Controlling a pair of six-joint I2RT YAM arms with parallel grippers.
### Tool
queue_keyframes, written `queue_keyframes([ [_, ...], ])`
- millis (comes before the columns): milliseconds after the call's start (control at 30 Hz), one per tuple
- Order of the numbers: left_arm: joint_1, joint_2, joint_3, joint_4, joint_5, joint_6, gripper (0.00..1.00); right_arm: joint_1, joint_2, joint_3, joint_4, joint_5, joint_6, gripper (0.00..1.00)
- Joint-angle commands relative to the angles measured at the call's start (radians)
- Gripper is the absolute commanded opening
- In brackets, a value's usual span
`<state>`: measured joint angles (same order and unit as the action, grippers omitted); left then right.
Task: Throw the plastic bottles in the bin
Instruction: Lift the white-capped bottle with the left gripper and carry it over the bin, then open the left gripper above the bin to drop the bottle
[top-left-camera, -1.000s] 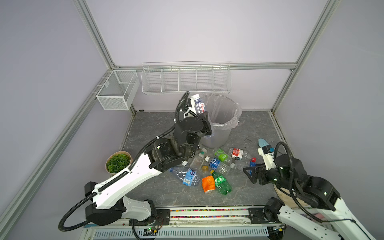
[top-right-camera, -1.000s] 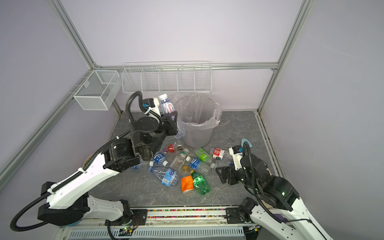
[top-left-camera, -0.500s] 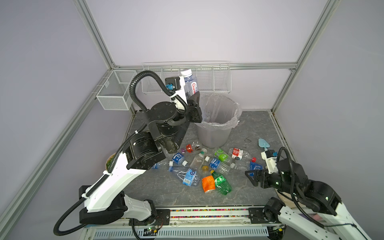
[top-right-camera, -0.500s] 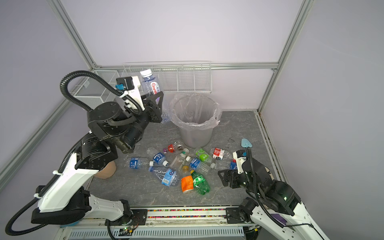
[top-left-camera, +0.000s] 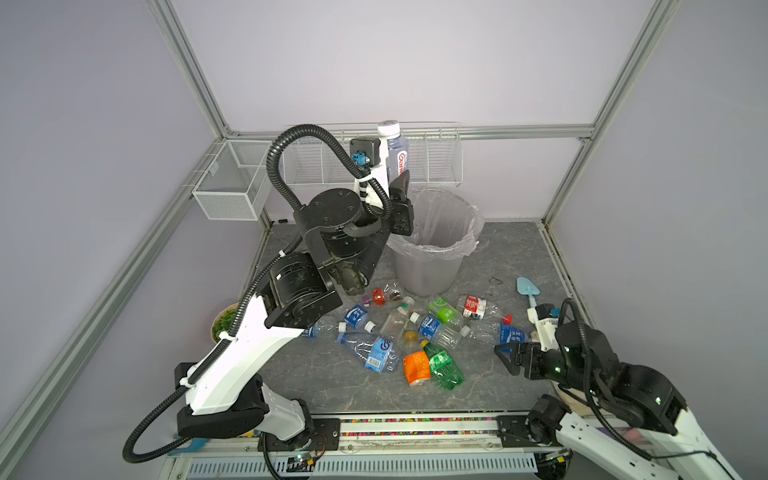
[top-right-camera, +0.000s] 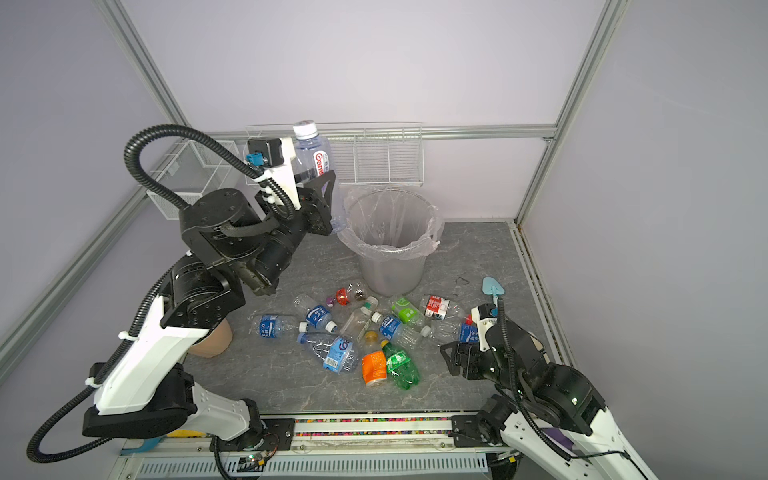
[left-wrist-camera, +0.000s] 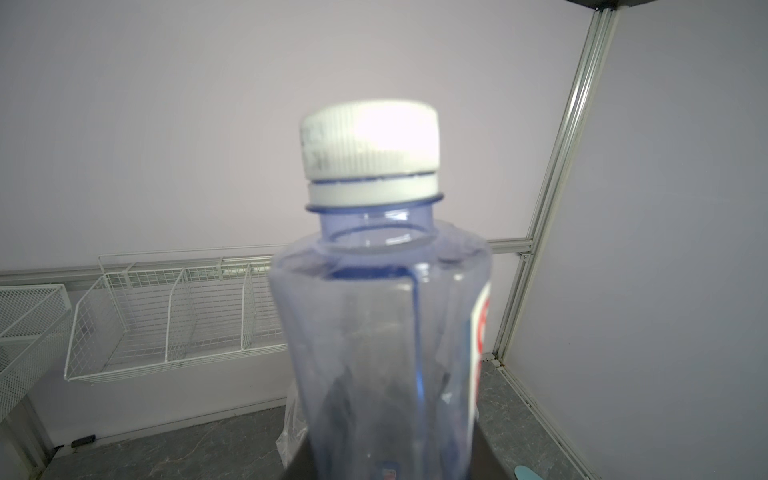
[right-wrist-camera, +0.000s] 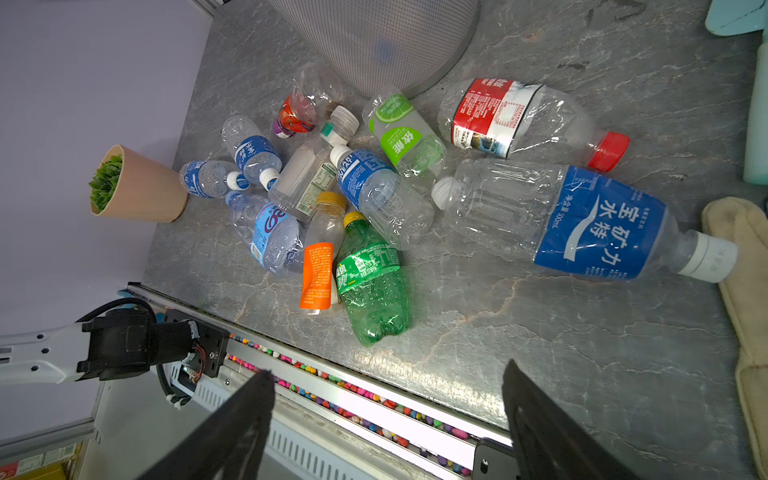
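Clear blue-tinted, white-capped plastic bottle (top-right-camera: 312, 160) was pinched upright between jaws of the left gripper (top-right-camera: 318, 185), round grey bag-lined bin (top-right-camera: 390, 266) below and beside them; jaws of the right gripper (right-wrist-camera: 386, 370) were spread, empty; early release was judged liable to miss.

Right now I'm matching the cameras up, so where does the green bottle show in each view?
In a top view: green bottle at the pile's near edge.
In a top view: the same spot.
Left wrist: not in it.
Right wrist: mid-picture.
Shared landmark: the orange-labelled bottle lying against it.
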<state>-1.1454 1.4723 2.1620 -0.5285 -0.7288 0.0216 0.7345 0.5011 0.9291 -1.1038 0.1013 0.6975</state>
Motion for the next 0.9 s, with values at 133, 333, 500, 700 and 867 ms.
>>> queue_keyframes([
  [133,0.08,0.125,0.094,0.026,0.025,0.001,0.21,-0.002,0.0,0.028,-0.009,-0.002,0.01,0.88],
  [333,0.343,0.448,0.24,-0.233,0.361,-0.295,0.33,-0.003,0.009,0.084,-0.012,-0.022,0.006,0.88],
  [500,0.373,0.595,0.638,-0.507,0.395,-0.317,1.0,-0.004,-0.042,0.124,-0.03,-0.038,-0.004,0.88],
  [700,0.314,0.337,0.405,-0.311,0.286,-0.232,1.0,-0.004,-0.072,0.141,-0.036,-0.029,0.003,0.88],
  [867,0.278,0.308,0.433,-0.347,0.283,-0.22,1.0,-0.004,-0.048,0.136,-0.018,-0.04,0.003,0.88],
])
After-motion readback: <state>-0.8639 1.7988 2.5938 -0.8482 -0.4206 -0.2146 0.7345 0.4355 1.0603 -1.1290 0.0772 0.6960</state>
